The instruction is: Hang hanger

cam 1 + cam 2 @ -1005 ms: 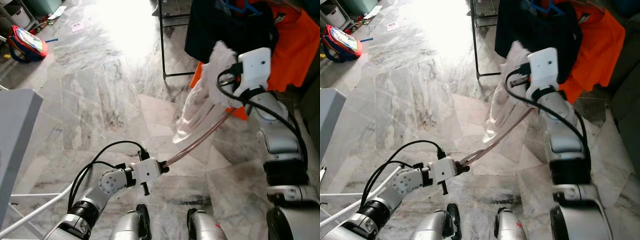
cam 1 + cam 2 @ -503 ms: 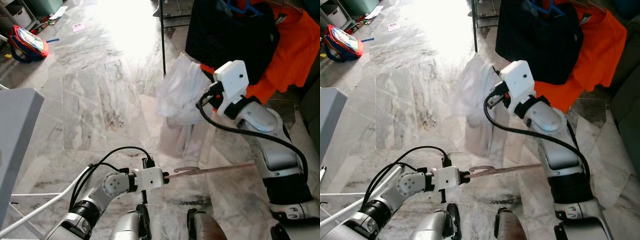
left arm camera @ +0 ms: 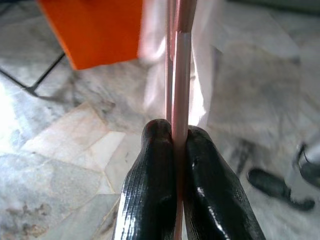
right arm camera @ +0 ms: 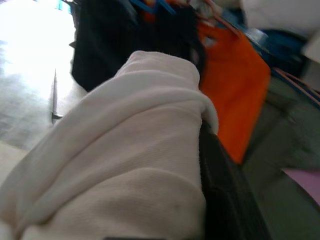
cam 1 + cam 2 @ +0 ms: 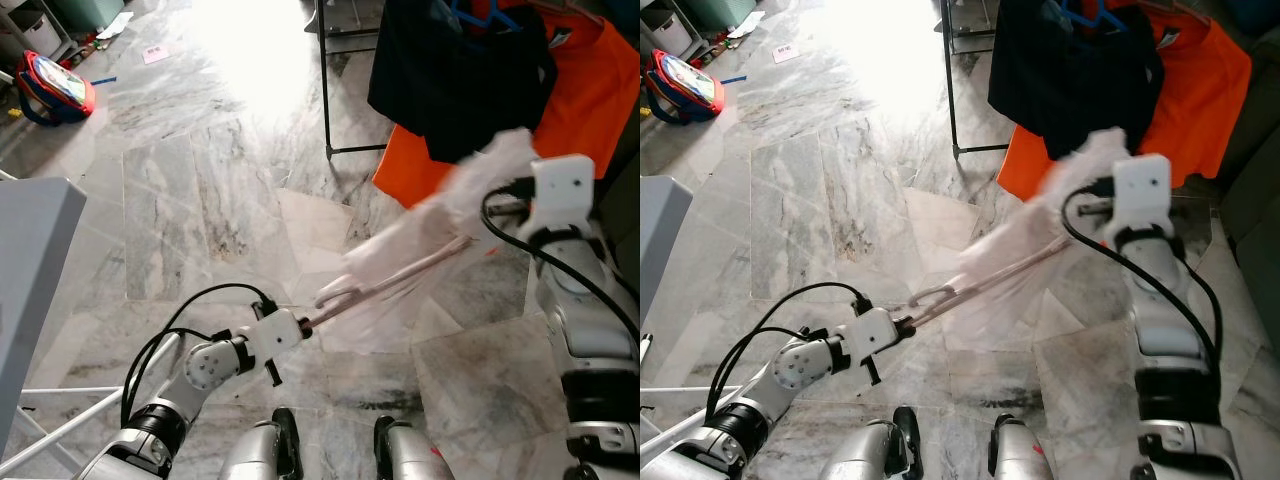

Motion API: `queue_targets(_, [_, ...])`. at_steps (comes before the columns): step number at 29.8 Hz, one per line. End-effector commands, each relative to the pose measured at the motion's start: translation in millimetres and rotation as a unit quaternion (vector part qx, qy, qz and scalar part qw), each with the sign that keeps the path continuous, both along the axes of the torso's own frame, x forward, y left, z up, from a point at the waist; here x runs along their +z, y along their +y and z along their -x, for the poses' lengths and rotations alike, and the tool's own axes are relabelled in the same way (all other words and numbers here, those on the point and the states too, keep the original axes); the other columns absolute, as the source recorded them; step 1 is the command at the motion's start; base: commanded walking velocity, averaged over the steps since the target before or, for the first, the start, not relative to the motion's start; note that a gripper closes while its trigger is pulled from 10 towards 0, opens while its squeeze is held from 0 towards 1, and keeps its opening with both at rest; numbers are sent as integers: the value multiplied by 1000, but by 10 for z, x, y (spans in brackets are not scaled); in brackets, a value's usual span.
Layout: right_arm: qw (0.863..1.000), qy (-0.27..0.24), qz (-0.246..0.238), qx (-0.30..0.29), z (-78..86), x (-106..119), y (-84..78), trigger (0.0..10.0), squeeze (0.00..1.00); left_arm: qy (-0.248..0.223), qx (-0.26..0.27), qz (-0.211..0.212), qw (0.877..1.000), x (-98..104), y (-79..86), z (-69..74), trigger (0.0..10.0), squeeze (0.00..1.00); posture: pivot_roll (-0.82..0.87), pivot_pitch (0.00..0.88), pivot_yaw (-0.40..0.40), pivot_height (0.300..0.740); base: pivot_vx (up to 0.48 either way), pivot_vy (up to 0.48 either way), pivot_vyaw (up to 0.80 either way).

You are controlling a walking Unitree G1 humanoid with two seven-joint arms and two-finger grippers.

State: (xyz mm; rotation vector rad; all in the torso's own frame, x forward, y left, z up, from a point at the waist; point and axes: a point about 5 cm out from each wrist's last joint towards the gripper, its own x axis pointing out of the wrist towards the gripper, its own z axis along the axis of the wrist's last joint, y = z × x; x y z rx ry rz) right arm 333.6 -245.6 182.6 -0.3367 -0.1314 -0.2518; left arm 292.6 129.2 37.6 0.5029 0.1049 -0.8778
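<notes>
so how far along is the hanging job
Done: hanger and garment are gripped. The left pincer is shut on the pink hanger; the right pincer grips the white garment, still off the hanger. In hand: carrying it tilted above the floor. Left: hooking it on the rack.

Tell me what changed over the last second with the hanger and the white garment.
The right gripper dipped toward the middle, then swung back out to the robot's right, carrying the white garment with it. The pink hanger dropped nearly level, then tilted up again toward the garment. The left gripper stayed shut on the hanger's end; the black and orange clothes stayed put on the rack.
</notes>
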Motion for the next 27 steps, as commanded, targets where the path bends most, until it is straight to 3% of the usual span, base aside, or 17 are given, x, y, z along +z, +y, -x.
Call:
queue_targets(1, [999, -9, 0, -40, 39, -50, -78, 0, 0, 15, 18, 17, 1000, -64, 94, 67, 0, 0, -117, 255, 82, 740, 0, 0, 0])
queue_targets(6, [996, -17, -1, -85, 80, -106, -162, 0, 0, 22, 24, 23, 999, -86, 129, 86, 0, 0, -119, 255, 81, 740, 0, 0, 0])
queue_targets(10, [995, -8, -23, -92, 107, -250, -102, 0, 0, 37, 95, 2, 995, -143, 243, 28, 0, 0, -113, 253, 77, 740, 0, 0, 0])
queue_targets(11, [996, 2, -26, -87, 114, -340, -50, 0, 0, 44, 132, 3, 990, -162, 273, -2, 0, 0, -110, 250, 76, 740, 0, 0, 0])
queue_targets(14, [995, 16, -53, -85, 131, -479, 22, 0, 0, 59, 185, 26, 981, -185, 294, -30, 39, 0, -108, 248, 76, 740, 0, 0, 0])
queue_targets(15, [994, 21, -62, -82, 138, -519, 53, 0, 0, 63, 201, 36, 977, -190, 298, -37, 1020, 0, -109, 244, 73, 740, 0, 0, 0])
queue_targets(17, [994, 30, -80, -66, 154, -595, 147, 0, 0, 69, 243, 64, 965, -189, 307, -60, 784, 0, -109, 241, 71, 740, 0, 0, 0])
queue_targets(18, [993, 33, -92, -60, 168, -630, 195, 0, 0, 70, 268, 76, 958, -190, 315, -74, 1647, 0, -108, 236, 68, 740, 0, 0, 0])
queue_targets(19, [993, 33, -92, -60, 168, -630, 195, 0, 0, 70, 268, 76, 958, -190, 315, -74, 1647, 0, -108, 236, 68, 740, 0, 0, 0])
queue_targets(20, [993, 36, -101, -56, 180, -658, 233, 0, 0, 71, 294, 88, 949, -187, 325, -89, 3255, 0, -107, 231, 63, 740, 0, 0, 0])
queue_targets(21, [993, 36, -101, -56, 180, -658, 233, 0, 0, 71, 294, 88, 949, -187, 325, -89, 3255, 0, -107, 231, 63, 740, 0, 0, 0])
queue_targets(22, [992, 37, -106, -50, 201, -680, 279, 0, 0, 67, 325, 105, 937, -169, 342, -114, 7765, 0, -106, 227, 60, 740, 0, 0, 0])
queue_targets(24, [992, 37, -106, -50, 201, -680, 279, 0, 0, 67, 325, 105, 937, -169, 342, -114, 7765, 0, -106, 227, 60, 740, 0, 0, 0])
queue_targets(25, [992, 38, -110, -45, 222, -696, 314, 0, 0, 56, 348, 120, 928, -133, 349, -142, 10000, 0, -103, 222, 56, 740, 0, 0, 0])
queue_targets(26, [992, 38, -110, -45, 222, -696, 314, 0, 0, 56, 348, 120, 928, -133, 349, -142, 10000, 0, -103, 222, 56, 740, 0, 0, 0])
queue_targets(27, [993, 36, -108, -34, 255, -698, 371, 0, 0, 27, 364, 134, 921, -36, 345, -192, 10000, 0, -91, 210, 46, 740, 0, 0, 0])
